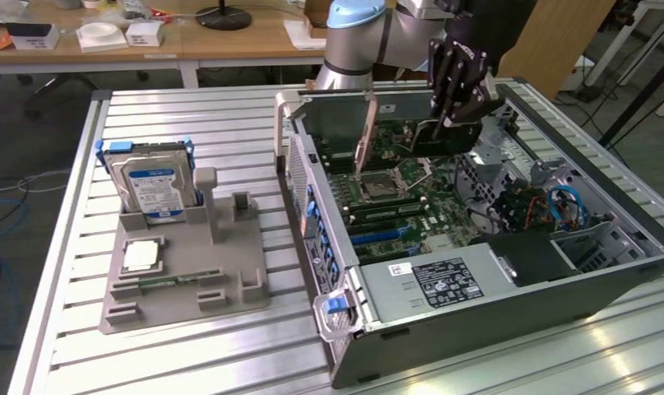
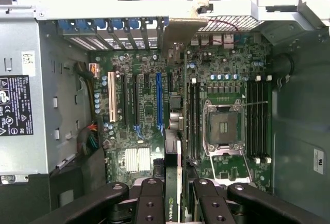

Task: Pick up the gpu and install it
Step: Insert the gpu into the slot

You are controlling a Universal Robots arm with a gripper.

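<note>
My gripper (image 1: 455, 111) hangs over the open computer case (image 1: 639, 239), shut on the gpu (image 1: 447, 138), a thin dark card held on edge. Its metal bracket (image 1: 364, 136) points down toward the case's rear wall. In the wrist view the gpu (image 2: 175, 146) appears edge-on between the black fingers (image 2: 150, 203), its bracket (image 2: 181, 28) reaching the slot openings at the case's rear. The card hovers above the motherboard (image 2: 144, 131), close beside the blue expansion slot (image 2: 159, 102). I cannot tell whether its edge touches the board.
A silver power supply (image 1: 442, 280) fills the case's near corner. The CPU socket (image 2: 223, 126) and memory slots lie beside the card. On the exterior view's left, a grey fixture (image 1: 183, 288) holds a blue-labelled hard drive (image 1: 150, 185) and a processor (image 1: 141, 255).
</note>
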